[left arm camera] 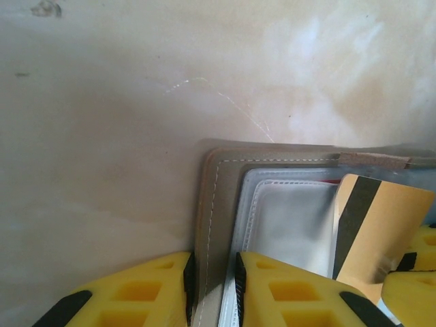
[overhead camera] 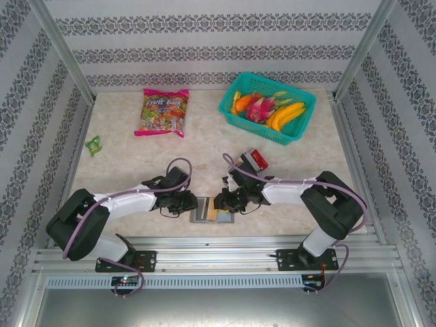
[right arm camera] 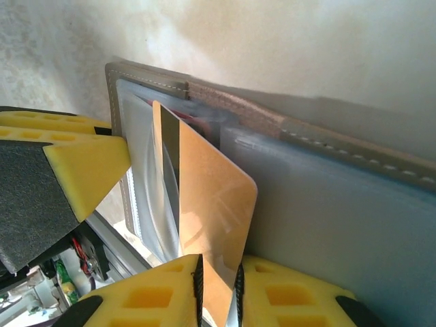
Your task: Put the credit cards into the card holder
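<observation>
The card holder point(overhead camera: 204, 212) lies open at the table's near edge between both arms. My left gripper point(left arm camera: 213, 269) is part open around its grey stitched edge point(left arm camera: 218, 204), beside the clear sleeve. A tan credit card point(right arm camera: 208, 197) with a black stripe stands tilted against the holder's pale inner panel point(right arm camera: 340, 204), its far edge at the clear sleeves. My right gripper point(right arm camera: 218, 269) stands open around the card's near end, its pads slightly apart with the card slanting loosely between them. Further credit cards point(overhead camera: 256, 160), red and black, lie stacked behind the right arm.
A teal basket point(overhead camera: 267, 107) of fruit stands at the back right. A candy bag point(overhead camera: 163, 112) lies at the back left and a small green wrapper point(overhead camera: 92, 144) at the left edge. The metal rail point(overhead camera: 218, 255) runs just below the holder.
</observation>
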Controlling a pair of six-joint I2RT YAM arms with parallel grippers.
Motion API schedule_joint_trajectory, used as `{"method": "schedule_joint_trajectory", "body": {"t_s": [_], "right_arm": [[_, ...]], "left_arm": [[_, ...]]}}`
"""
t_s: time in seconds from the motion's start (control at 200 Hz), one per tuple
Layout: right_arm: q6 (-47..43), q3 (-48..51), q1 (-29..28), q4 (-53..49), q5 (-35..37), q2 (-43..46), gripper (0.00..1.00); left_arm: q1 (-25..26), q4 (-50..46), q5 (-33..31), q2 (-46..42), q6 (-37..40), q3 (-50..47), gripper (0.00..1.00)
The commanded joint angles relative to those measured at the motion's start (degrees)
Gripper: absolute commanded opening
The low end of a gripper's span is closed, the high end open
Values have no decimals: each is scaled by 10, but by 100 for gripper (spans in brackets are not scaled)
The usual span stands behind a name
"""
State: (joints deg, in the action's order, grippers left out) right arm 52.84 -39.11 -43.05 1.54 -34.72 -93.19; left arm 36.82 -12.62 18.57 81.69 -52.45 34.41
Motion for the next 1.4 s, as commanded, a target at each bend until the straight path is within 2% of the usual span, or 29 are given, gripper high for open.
{"method": "schedule_joint_trajectory", "body": {"t_s": [0.0, 0.225, 0.35, 0.505, 0.58, 0.904, 1.189, 1.394], "right_arm": [[38, 14, -12, 73, 25, 23, 23], [93, 59, -15, 159, 62, 43, 22], [105, 62, -25, 171, 78, 42, 21], [88, 60, -28, 155, 80, 49, 4], [64, 59, -20, 122, 73, 64, 0], [-27, 39, 16, -2, 10, 84, 0], [-12, 28, 3, 44, -15, 43, 0], [-5, 31, 2, 59, 3, 19, 0]], "left_arm": [[15, 30, 3, 13, 12, -4, 27], [15, 29, 5, 12, 14, -7, 27], [15, 31, 5, 12, 12, -8, 26], [15, 28, 4, 10, 13, -8, 26], [15, 28, 3, 9, 13, -9, 26], [15, 34, 4, 14, 13, -9, 26], [15, 35, 5, 18, 11, -8, 26], [15, 35, 4, 14, 11, -10, 26]]}}
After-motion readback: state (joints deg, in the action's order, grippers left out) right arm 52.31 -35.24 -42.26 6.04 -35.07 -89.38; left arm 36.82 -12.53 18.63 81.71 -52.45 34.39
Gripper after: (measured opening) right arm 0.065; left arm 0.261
